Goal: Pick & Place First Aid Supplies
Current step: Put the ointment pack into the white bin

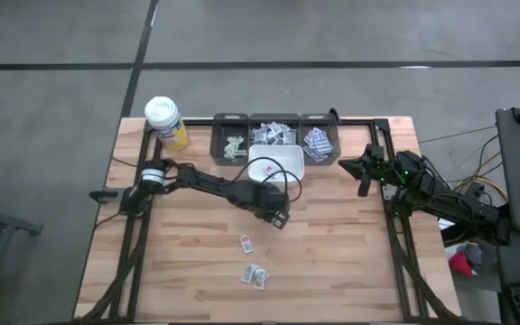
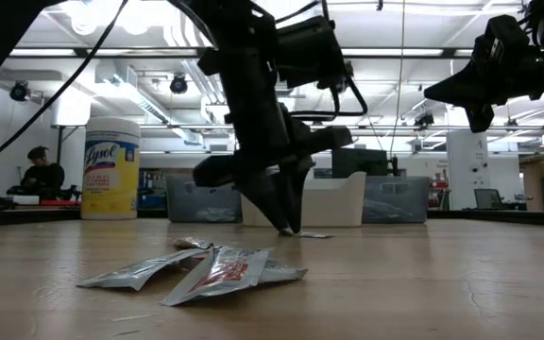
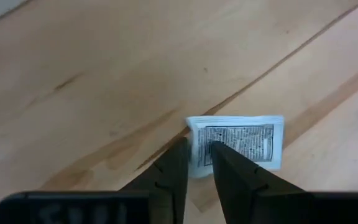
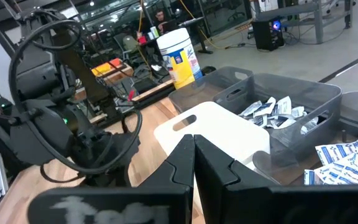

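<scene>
My left gripper [image 1: 280,219] is down at the table's middle, partly open at a small white packet with black print [image 3: 241,140]. Several more first aid packets lie flat nearer the near edge [image 1: 246,243] [image 1: 255,274], and in the low view they show as a small pile [image 2: 220,269]. My right gripper [image 1: 365,176] hovers shut and holds nothing above the table's right side, near the bins; its closed fingertips show in the right wrist view [image 4: 194,143]. My left gripper has the packet's edge [image 3: 199,146] between its two parted fingers [image 3: 178,163], coming from above and pointing down at a slant. The rest of the packet lies flat on the wooden table beyond the fingertips [image 2: 312,234].
Three grey bins holding packets [image 1: 230,140] [image 1: 274,133] [image 1: 319,140] stand along the far edge, with a white bin [image 1: 253,167] in front of them. A white-lidded yellow bottle [image 1: 164,122] stands at the far left corner. Bare wood surrounds the loose packets.
</scene>
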Controlling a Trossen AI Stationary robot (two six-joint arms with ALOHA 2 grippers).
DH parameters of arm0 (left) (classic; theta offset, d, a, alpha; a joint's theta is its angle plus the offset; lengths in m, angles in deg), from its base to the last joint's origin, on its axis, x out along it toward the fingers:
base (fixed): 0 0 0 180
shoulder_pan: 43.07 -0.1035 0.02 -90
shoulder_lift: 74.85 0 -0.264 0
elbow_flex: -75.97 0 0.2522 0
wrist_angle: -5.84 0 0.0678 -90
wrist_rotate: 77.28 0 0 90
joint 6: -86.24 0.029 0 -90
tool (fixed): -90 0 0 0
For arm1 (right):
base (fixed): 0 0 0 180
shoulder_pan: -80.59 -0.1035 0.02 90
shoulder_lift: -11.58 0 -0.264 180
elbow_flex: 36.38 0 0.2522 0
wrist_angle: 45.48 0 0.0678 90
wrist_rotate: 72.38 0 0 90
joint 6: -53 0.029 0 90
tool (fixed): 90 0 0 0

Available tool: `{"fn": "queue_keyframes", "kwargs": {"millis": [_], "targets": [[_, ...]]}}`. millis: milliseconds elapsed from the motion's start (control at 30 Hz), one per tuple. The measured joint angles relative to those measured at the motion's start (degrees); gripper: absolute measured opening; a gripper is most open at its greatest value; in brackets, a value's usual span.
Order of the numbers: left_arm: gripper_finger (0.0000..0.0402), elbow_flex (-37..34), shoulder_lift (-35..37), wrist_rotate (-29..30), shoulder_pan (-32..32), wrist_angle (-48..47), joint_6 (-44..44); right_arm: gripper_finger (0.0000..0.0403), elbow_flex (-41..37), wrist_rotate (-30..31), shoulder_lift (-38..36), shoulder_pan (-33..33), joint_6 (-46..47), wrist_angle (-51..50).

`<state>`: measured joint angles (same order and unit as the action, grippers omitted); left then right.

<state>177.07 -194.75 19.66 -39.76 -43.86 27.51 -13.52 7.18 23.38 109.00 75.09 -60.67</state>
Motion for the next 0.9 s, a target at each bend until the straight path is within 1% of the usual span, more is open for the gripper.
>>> {"fn": "queue_keyframes", "kwargs": {"millis": [300,400,567,633,700,800,900], "targets": [[0.0076,-4.1,0.4,0.0,0.0,1.5,-4.9,0.0008,0.0,0.0,0.0,0.0,0.0,0.0],[0.0059,-4.1,0.4,0.0,0.0,1.1,-5.0,0.0008,0.0,0.0,0.0,0.0,0.0,0.0],[0.0011,-2.5,0.3,0.0,0.0,-0.6,-2.5,0.0008,0.0,0.0,0.0,0.0,0.0,0.0],[0.0006,-1.4,0.3,0.4,0.0,-1.9,-1.9,0.0008,0.0,0.0,0.0,0.0,0.0,0.0],[0.0005,0.1,0.1,0.7,0.0,-4.7,-0.6,0.0008,0.0,0.0,0.0,0.0,0.0,0.0],[0.0001,2.5,0.3,1.0,0.1,-8.8,4.4,0.0008,0.0,0.0,0.1,0.0,-0.2,0.0],[0.0001,5.1,1.8,1.3,0.5,-7.5,14.5,0.0008,0.0,0.0,0.1,0.0,-0.2,0.0]]}}
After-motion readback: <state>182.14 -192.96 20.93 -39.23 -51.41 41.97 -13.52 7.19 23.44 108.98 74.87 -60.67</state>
